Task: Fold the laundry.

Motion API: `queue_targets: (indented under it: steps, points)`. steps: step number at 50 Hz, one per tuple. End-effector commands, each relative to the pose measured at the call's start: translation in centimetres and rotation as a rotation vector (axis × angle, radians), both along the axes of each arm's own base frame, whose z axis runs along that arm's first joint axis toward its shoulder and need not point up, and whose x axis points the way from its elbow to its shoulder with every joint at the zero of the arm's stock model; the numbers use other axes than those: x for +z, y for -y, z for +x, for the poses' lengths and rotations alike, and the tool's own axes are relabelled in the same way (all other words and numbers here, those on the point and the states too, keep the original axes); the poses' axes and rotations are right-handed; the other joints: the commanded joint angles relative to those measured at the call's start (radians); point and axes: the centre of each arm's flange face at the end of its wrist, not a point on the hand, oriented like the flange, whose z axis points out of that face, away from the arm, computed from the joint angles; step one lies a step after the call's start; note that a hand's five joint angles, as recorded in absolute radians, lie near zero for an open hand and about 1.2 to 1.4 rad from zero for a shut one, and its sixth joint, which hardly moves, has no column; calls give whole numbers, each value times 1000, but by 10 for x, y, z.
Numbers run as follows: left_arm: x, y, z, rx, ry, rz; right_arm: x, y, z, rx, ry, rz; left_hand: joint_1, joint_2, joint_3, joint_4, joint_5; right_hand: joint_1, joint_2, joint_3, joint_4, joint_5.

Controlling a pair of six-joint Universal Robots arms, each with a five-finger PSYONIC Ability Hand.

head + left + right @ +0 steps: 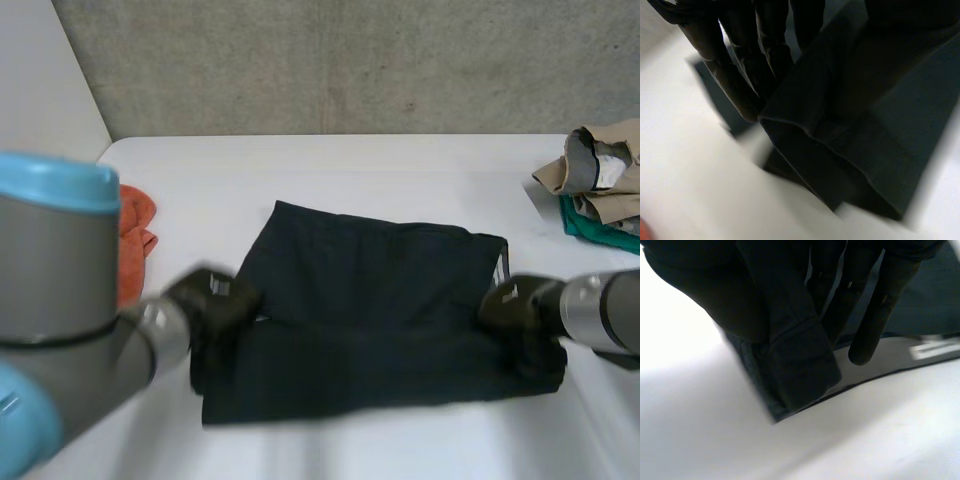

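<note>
Head view: a dark navy cloth garment lies in the middle of the white counter, with a crease running across it from side to side. The robot's left hand is at the garment's left edge and its right hand at the garment's right edge, both about level with that crease. A crumpled orange cloth sits well to the garment's left, and a stack of folded beige and green clothes lies far to its right. Left wrist view: the left hand comes down on the garment's hemmed edge, with nearly straight fingers on one side of a raised layer. What looks like the thumb is on the other side, so the cloth appears pinched, and another layer lies flat beneath it. Right wrist view: the right hand nips the garment's hemmed corner between thumb and fingers, holding it just clear of the counter. By the look of it, a fold of this one garment is under way but not yet laid down. Smoothing it, any further folds, and the orange cloth beside the garment all seem left to do, so the task looks to be past its early part.
</note>
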Motion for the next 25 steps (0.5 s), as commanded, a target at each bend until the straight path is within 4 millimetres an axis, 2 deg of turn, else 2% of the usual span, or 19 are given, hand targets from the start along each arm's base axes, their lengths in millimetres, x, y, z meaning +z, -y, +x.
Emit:
queue_targets:
  steps: [1, 3, 6, 7, 12, 17, 19, 20, 21, 23, 24, 25]
  points:
    - [13, 93, -41, 86, -199, -336, -2, 54, 9, -204, 164, -184, 235, 194, 204, 198, 221, 288, 216, 206, 196, 212]
    - [9, 118, -56, 90, -245, -411, -4, 71, 13, -221, 202, -271, 235, 194, 204, 198, 221, 288, 216, 206, 196, 212]
    - [2, 139, -68, 92, -280, -462, -9, 88, 17, -223, 229, -358, 235, 194, 204, 198, 221, 288, 216, 206, 196, 212]
    - [-8, 150, -74, 88, -282, -470, -13, 97, 20, -225, 248, -407, 235, 194, 204, 198, 221, 288, 216, 206, 196, 212]
    - [-40, 176, -87, 120, -272, -493, -30, 124, 34, -214, 285, -549, 235, 194, 204, 198, 221, 288, 216, 206, 196, 212]
    - [-54, 193, -98, 144, -291, -574, -47, 139, 47, -203, 299, -642, 235, 194, 204, 198, 221, 288, 216, 206, 196, 212]
    - [-58, 197, -102, 127, -321, -606, -51, 143, 50, -216, 284, -679, 235, 194, 204, 198, 221, -1, -74, -83, -93, -78]
    - [-58, 198, -104, 115, -333, -612, -51, 144, 51, -225, 277, -692, 235, 194, 204, 198, 221, -346, -418, -428, -438, -422]
    - [-61, 197, -108, 87, -350, -613, -51, 145, 51, -246, 264, -713, -256, -297, -287, -293, -270, -701, -773, -783, -793, -777]
    - [-61, 193, -112, 55, -372, -603, -49, 147, 49, -279, 254, -741, -886, -927, -917, -923, -900, -933, -1006, -1016, -1026, -1010]
    - [-63, 192, -113, 47, -379, -593, -48, 149, 48, -299, 248, -755, -987, -1028, -1017, -1024, -1001, -933, -1006, -1016, -1026, -1010]
    - [-63, 189, -114, 36, -394, -577, -42, 152, 45, -332, 246, -785, -987, -1028, -1017, -1024, -1001, -933, -1006, -1016, -1026, -1010]
